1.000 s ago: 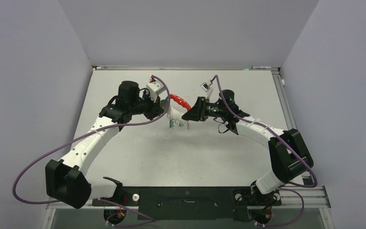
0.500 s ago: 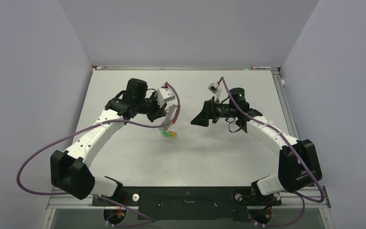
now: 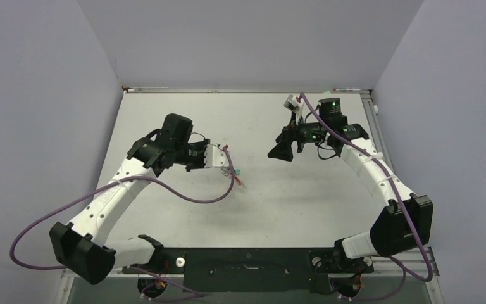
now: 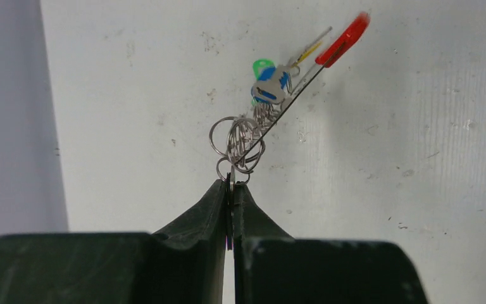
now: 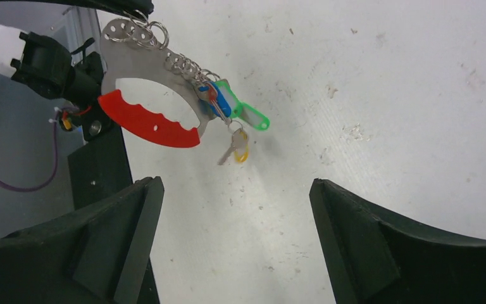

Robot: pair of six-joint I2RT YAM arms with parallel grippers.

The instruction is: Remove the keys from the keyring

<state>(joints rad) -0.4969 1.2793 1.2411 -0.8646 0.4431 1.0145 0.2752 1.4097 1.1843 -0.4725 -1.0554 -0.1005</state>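
Keyring [image 5: 145,123] in grip of left tool [image 4: 231,185]

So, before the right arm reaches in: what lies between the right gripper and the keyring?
Nothing but bare table, as the top view shows. The open right gripper hangs apart from the keyring, which the left gripper holds pinched shut.

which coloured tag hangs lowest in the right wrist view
The yellow tag: it dangles beside a key under the bunch, while the blue tag and green tag sit together above it.
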